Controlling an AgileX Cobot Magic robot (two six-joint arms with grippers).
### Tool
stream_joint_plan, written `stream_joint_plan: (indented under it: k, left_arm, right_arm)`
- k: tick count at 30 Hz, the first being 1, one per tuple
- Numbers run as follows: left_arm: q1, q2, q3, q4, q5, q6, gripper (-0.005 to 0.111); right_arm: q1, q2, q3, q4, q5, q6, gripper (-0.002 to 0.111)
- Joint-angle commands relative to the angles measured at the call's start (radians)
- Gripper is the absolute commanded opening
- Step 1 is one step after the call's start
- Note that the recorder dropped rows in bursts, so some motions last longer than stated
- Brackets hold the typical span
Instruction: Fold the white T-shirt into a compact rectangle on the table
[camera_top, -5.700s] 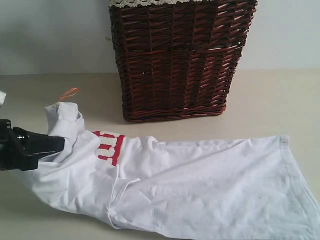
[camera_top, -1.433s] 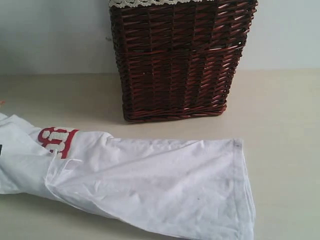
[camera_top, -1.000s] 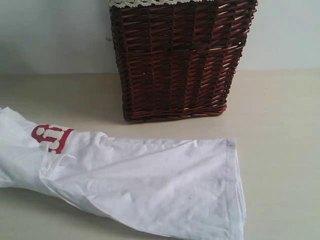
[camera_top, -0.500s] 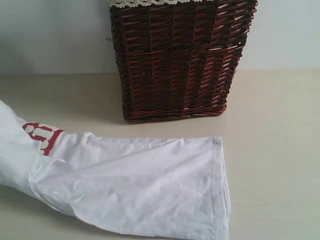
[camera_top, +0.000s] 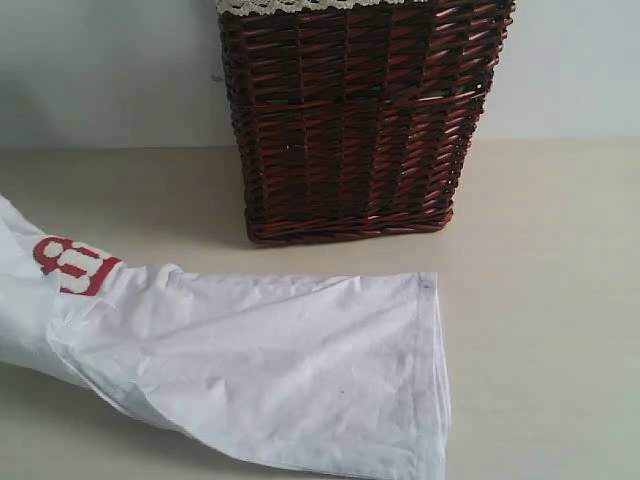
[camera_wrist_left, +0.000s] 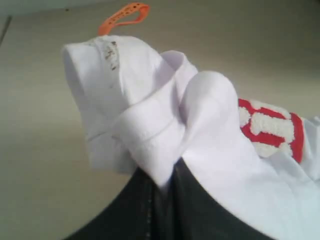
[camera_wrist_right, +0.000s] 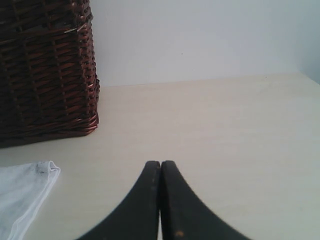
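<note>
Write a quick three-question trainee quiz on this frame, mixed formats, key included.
1. In the exterior view, does the white T-shirt touch the wicker basket?
2. What is the left gripper shut on? A) the white T-shirt B) the wicker basket C) nothing
3. True or false: the right gripper is holding the white T-shirt.

Key:
1. No, a strip of bare table shows between them.
2. A
3. False, it is shut and empty.
</note>
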Motion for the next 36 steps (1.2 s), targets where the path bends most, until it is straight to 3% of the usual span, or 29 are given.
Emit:
stream_joint_plan:
  k: [1,4,6,15,21,29,31,36]
  left_arm:
    - [0.068,0.019,-0.002,-0.008,-0.096,-0.037,0.000]
    - [0.202,0.021,-0.002,-0.008,-0.100,-0.108,0.000]
    - [0.254,0.013,-0.002,-0.008,-0.053,-0.108,0.000]
    - [0.254,-0.108,-0.019,-0.008,0.216,-0.104,0.000]
    - [0.152,-0.123,-0.017,-0.008,0.280,-0.104,0.000]
    - [-0.123,-0.119,0.027,-0.008,0.277,-0.107,0.000]
    - [-0.159,-0.119,0.027,-0.008,0.277,-0.107,0.000]
    - [-0.163,-0.119,0.027,-0.008,0.199,-0.107,0.000]
  right_arm:
    - [0.000,-0.007,0.005,0.000,-0.010,-0.004,0.000]
    - [0.000,-0.007,0.005,0.000,-0.010,-0.004,0.000]
    - [0.000,-0.007,0.005,0.000,-0.010,-0.004,0.000]
    - [0.000,-0.007,0.005,0.000,-0.010,-0.004,0.000]
    - [0.000,-0.007,0.005,0.000,-0.008,-0.004,0.000]
    - [0.000,-0.007,0.005,0.000,0.009,-0.004,0.000]
    - [0.000,-0.007,0.005,0.000,0.009,-0.004,0.000]
    - [0.000,-0.007,0.005,0.000,0.009,-0.004,0.000]
